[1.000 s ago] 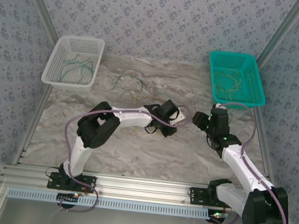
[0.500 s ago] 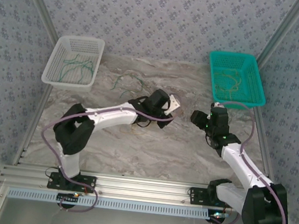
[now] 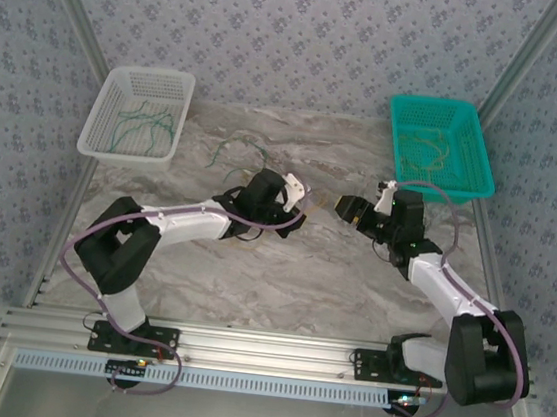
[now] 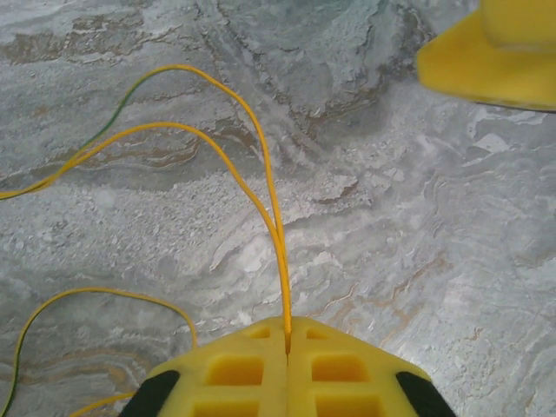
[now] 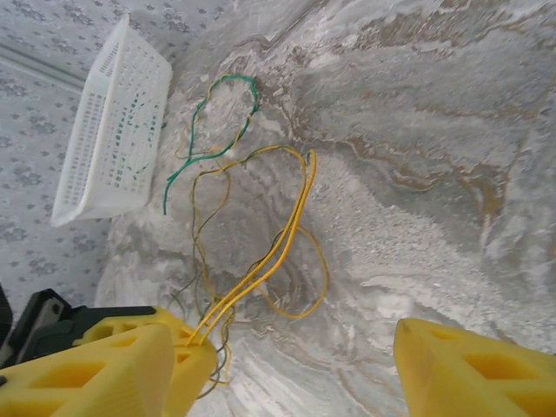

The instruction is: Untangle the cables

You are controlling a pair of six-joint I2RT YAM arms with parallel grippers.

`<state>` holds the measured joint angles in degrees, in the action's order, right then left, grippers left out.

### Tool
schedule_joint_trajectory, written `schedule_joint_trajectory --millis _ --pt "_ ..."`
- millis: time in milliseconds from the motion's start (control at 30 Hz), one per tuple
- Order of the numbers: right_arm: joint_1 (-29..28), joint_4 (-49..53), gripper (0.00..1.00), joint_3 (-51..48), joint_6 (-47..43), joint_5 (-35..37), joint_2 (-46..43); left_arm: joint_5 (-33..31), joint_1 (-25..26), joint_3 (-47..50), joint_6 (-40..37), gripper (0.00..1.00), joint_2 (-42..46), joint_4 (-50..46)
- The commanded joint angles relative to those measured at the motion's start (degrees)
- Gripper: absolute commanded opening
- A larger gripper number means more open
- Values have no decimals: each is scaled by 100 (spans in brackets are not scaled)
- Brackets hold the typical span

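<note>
My left gripper is shut on a doubled yellow cable that arches away over the marble. In the top view the left gripper sits mid-table and the open right gripper faces it a short way to its right. In the right wrist view the right gripper stands wide open with nothing between its fingers. There the left gripper's yellow fingers pinch the yellow strands. Behind them lie a loose yellow loop, thin dark green strands and a bright green cable.
A white basket at the back left holds green cables. A teal basket at the back right holds yellow ones. A small tangle of cables lies on the marble table behind the left gripper. Patterned walls close in the sides.
The left gripper has swung left and away from the bases, carrying the yellow cable. The right gripper has moved left towards it, narrowing the gap between them.
</note>
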<state>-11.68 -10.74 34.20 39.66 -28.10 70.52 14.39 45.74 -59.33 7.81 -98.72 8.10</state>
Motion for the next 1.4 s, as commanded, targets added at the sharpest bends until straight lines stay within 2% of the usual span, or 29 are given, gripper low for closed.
schedule_joint_trajectory --millis 0,100,167,200,267,367,400,433,467,567,700,767,800,867,900,933,967,1000,1067,1267,1367 --pt "58 -60 70 136 235 -112 30 415 9 -57 133 30 -190 374" --pt "121 232 70 136 89 244 -46 396 7 83 137 26 -106 464" --pt "205 274 70 115 61 317 -90 284 8 221 81 7 -36 520" --pt "231 279 70 102 31 337 -108 241 11 224 52 4 -42 463" --pt "259 371 70 128 -40 402 -126 333 7 178 -78 0 -69 272" --pt "273 472 70 149 -145 460 -137 401 13 236 -183 0 -60 228" --pt "273 517 70 132 -169 511 -152 440 19 206 -271 17 -75 115" --pt "281 545 71 111 -187 566 -176 410 51 151 -377 39 -103 -13" --pt "288 538 71 62 -187 630 -196 328 111 74 -507 46 -157 -219" --pt "346 470 71 -49 -161 708 -201 259 266 -264 -822 67 -463 -742" --pt "343 398 71 -45 -169 718 -127 -164 658 -794 -1138 70 -972 -1257" --pt "342 346 71 -69 -152 718 -102 -355 725 -876 -1133 66 -1199 -1238" --pt "350 312 71 -81 -138 710 -100 -463 721 -887 -1063 58 -1277 -1192" --pt "344 307 71 -88 -139 689 -107 -608 702 -872 -1035 41 -1381 -1138" --pt "344 317 71 -80 -134 700 -124 -662 696 -859 -1030 24 -1387 -1126" --pt "342 331 71 -87 -143 705 -141 -703 685 -853 -1025 11 -1387 -1126" --pt "343 357 71 -80 -168 726 -167 -736 674 -841 -1040 7 -1351 -1134" --pt "343 400 71 -79 -204 751 -187 -767 674 -835 -1065 7 -1312 -1144" --pt "349 424 71 -68 -248 784 -197 -820 665 -834 -1081 0 -1232 -1144" --pt "342 381 72 -53 -247 757 -196 -840 583 -595 -864 0 -638 -856" --pt "343 353 72 -55 -240 714 -218 -505 385 -434 -683 0 -243 -691"
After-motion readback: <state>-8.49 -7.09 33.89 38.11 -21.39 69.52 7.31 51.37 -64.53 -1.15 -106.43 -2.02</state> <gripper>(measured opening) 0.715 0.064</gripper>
